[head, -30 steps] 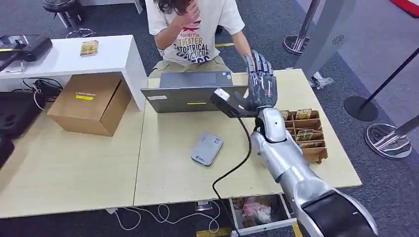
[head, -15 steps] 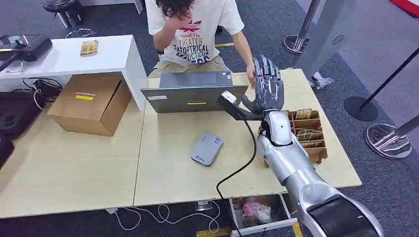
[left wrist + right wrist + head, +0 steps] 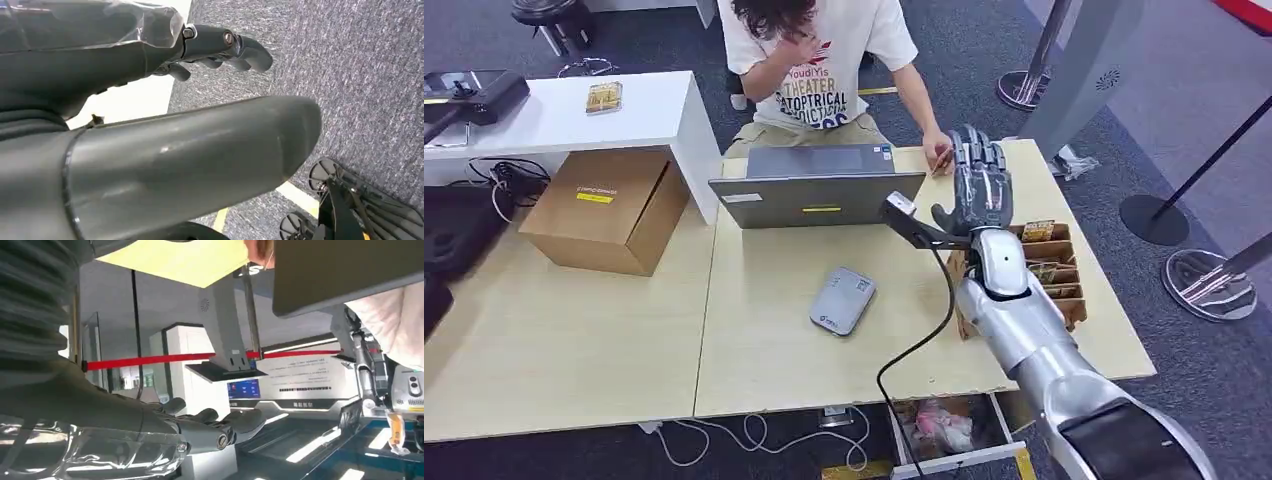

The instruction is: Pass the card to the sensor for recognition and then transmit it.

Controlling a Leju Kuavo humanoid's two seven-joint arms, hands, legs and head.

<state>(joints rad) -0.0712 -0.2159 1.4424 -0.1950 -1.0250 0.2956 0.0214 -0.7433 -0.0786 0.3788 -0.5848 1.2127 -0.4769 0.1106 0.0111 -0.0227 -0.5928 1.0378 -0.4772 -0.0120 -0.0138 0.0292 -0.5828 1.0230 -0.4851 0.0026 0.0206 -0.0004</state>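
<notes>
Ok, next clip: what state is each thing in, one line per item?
right hand: raised over the table, fingers extended, holding nothing
left hand: hanging over carpet, fingers extended, empty
laptop: open, lid's back toward the robot
card reader: flat on table, bare
card rack: holds cards

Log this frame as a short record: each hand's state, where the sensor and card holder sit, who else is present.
right hand: raised over the table's far right, fingers extended and apart, holds nothing
left hand: hangs over grey carpet, fingers extended, nothing held
sensor: grey pad, flat on the table, in front of the laptop
card holder: wooden rack at the right edge, cards in its slots
person: seated behind the laptop
</notes>
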